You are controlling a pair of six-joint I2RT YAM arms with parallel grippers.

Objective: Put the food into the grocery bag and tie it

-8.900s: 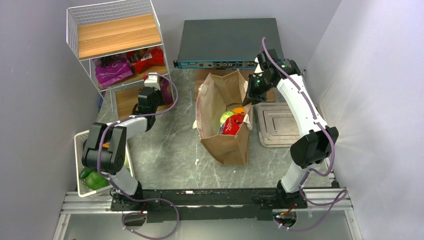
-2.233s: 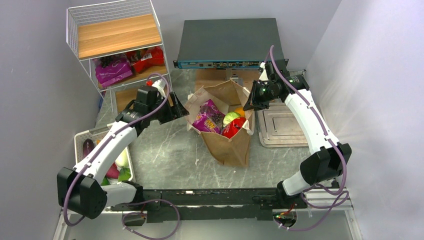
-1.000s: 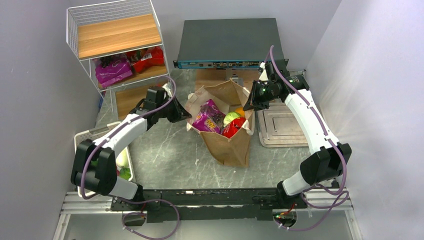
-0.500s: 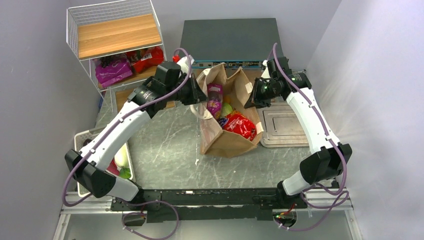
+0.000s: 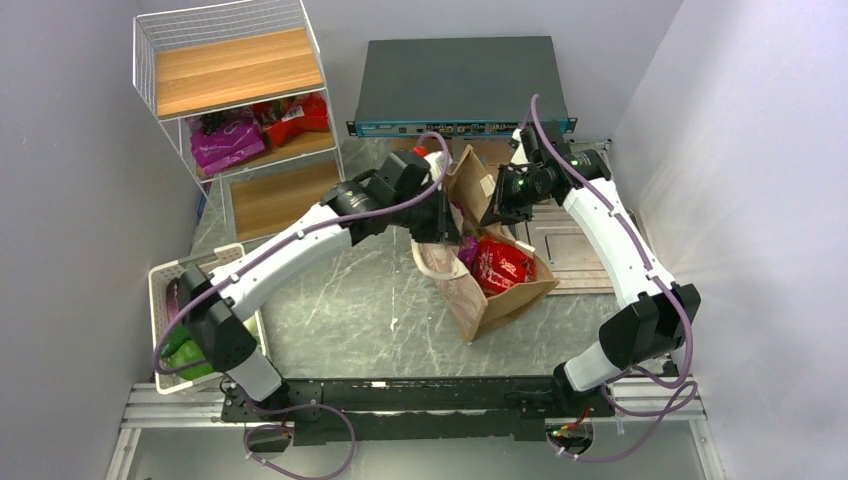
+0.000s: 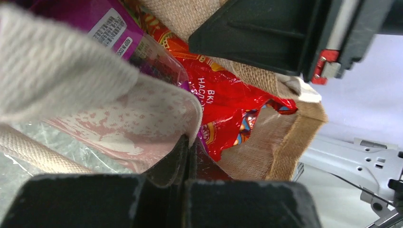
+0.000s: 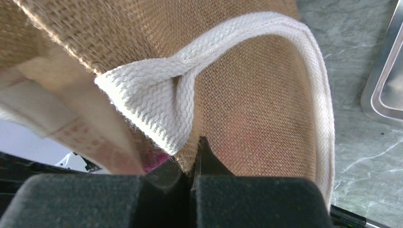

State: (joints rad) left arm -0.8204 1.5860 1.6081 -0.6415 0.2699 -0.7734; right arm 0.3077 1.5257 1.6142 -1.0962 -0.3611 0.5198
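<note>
Even, bright light fills the top view, with a pale wash on the right wall (image 5: 740, 200) and soft shadows on the surface (image 5: 340, 290). Up close, the grocery bag (image 7: 247, 109) weave is crisp and the red packet (image 6: 228, 95) shows glare. The left end effector (image 6: 187, 161) and right end effector (image 7: 192, 166) sit dark and soft-focused at the lower edges.

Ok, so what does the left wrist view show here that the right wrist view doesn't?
Only the left wrist view: the red snack packet and purple packet inside the bag. Only the right wrist view: a metal tray on the marbled table. Both: a cream handle and the grocery bag, with the left gripper and right gripper each showing jaws shut on it.
</note>
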